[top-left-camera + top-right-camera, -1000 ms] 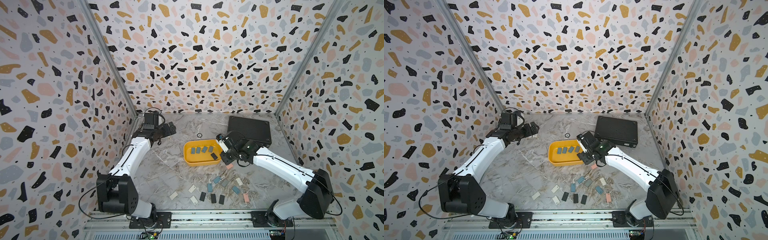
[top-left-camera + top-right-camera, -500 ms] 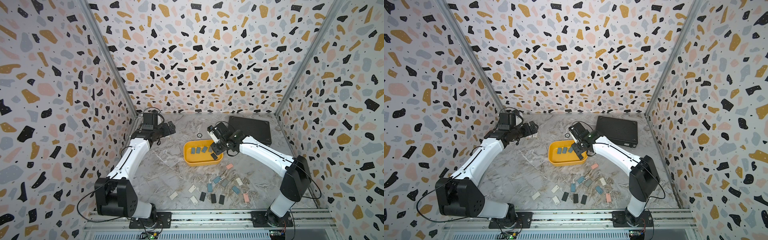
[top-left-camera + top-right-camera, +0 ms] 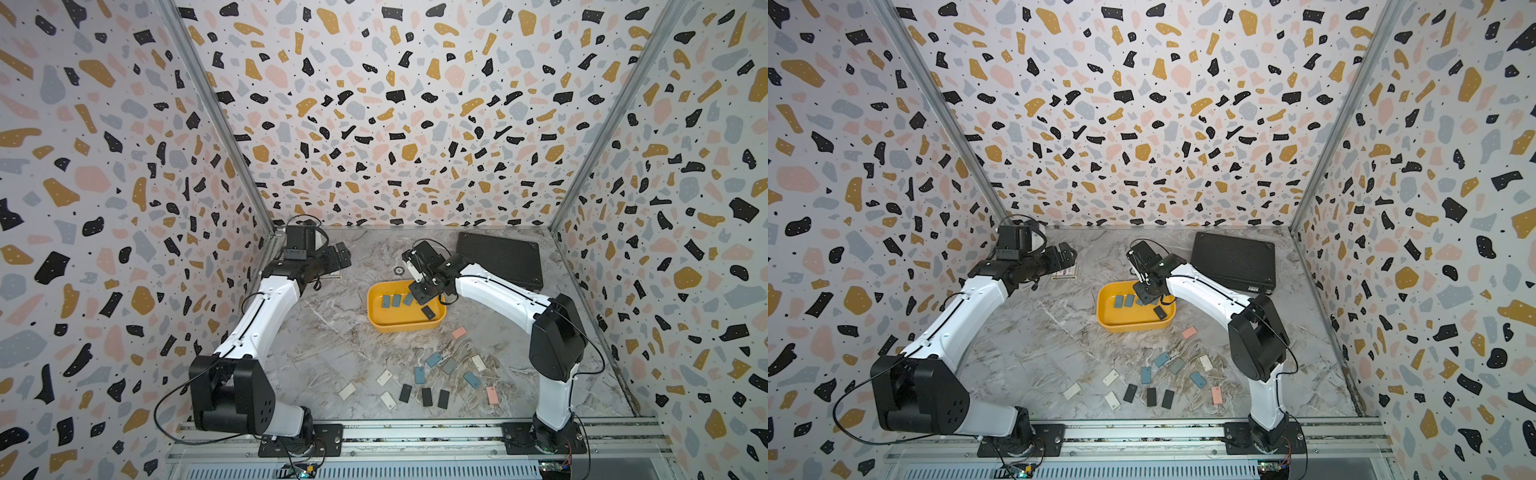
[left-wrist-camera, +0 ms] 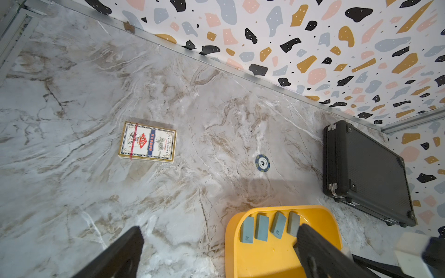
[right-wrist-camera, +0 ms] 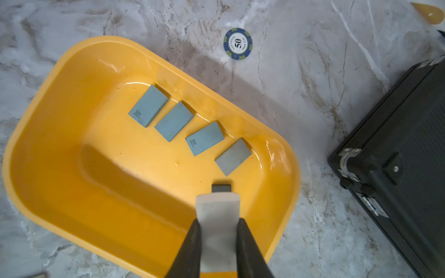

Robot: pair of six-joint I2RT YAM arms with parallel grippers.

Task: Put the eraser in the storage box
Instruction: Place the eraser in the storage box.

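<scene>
The right gripper point(image 5: 218, 226) squeezed a white eraser point(image 5: 218, 204) just above the yellow storage box point(image 5: 48, 120). Next it needed to let go. The left gripper point(image 4: 219, 231) had its jaws spread wide, empty.

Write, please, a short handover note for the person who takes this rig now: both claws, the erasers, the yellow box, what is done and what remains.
Left claw: open and empty, at the far side near the card pack.
Right claw: shut on a white eraser, held over the storage box, not yet released.
Done: five erasers lie in the box, a row of four blue-grey erasers and one black eraser.
Left: release the white one, then fetch the loose erasers scattered on the table nearer the arm bases.
</scene>
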